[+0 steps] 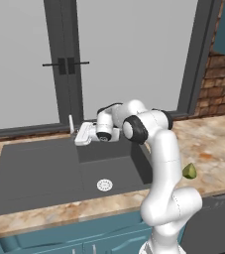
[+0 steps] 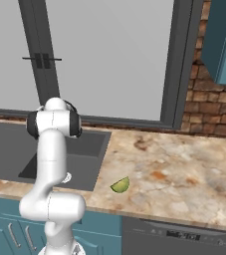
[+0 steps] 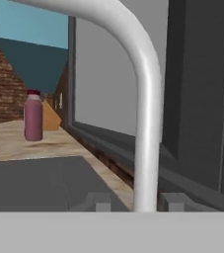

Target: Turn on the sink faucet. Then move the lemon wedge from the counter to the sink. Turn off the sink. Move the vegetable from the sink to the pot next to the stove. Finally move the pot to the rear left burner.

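The sink faucet is a silver bent spout that rises close in front of the hand, and it also stands at the sink's back edge. My gripper reaches across the basin to it. The gripper is open, with one fingertip on each side of the spout and a gap on the left. No water runs. The dark grey sink has a round drain. The lemon wedge lies on the marbled counter right of the sink. The pot and the stove are out of view.
A pink bottle stands on the counter beyond the sink. A large window backs the faucet, with a brick wall and a teal cabinet to the right. A dishwasher front sits below the counter.
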Controlling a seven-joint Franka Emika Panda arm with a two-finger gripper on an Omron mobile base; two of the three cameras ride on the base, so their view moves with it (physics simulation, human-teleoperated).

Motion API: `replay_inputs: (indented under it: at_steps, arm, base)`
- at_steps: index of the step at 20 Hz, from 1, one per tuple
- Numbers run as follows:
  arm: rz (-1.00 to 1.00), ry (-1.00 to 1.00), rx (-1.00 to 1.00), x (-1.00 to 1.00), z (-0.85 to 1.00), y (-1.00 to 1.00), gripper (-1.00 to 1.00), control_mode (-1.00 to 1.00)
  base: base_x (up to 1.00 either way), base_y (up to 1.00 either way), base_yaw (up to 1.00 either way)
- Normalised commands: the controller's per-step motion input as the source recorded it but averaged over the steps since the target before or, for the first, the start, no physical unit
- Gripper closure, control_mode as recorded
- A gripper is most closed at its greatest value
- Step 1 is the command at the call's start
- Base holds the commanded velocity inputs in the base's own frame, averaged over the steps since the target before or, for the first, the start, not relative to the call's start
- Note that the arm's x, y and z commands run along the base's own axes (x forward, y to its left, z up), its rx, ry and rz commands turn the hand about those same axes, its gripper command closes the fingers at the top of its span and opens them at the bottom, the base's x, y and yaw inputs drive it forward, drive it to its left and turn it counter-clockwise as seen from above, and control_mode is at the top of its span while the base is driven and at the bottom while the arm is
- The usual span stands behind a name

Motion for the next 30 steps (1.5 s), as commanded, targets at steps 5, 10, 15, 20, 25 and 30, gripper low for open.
replay_inputs:
  at_steps: [5, 10, 15, 20, 25, 30]
  arm:
    - [-0.06, 0.11, 0.05, 0.13, -0.16, -0.43, 1.0, -1.0]
    - [-0.06, 0.14, 0.01, 0.05, -0.45, -0.35, 1.0, -1.0]
    - [-0.12, 0.01, 0.0, 0.0, -0.33, -0.47, 1.0, -1.0]
    - [-0.12, -0.02, 0.0, -0.09, -0.29, -0.67, 1.0, -1.0]
    - [-0.12, 0.0, 0.0, -0.01, -0.34, -0.55, 1.0, -1.0]
    - [-0.14, 0.0, 0.0, 0.0, -0.22, -0.62, 1.0, -1.0]
  base:
    - [0.0, 0.0, 0.0]
    - [0.0, 0.0, 0.0]
    - [0.0, 0.0, 0.0]
    - [0.0, 0.0, 0.0]
    - [0.0, 0.0, 0.0]
    - [0.0, 0.0, 0.0]
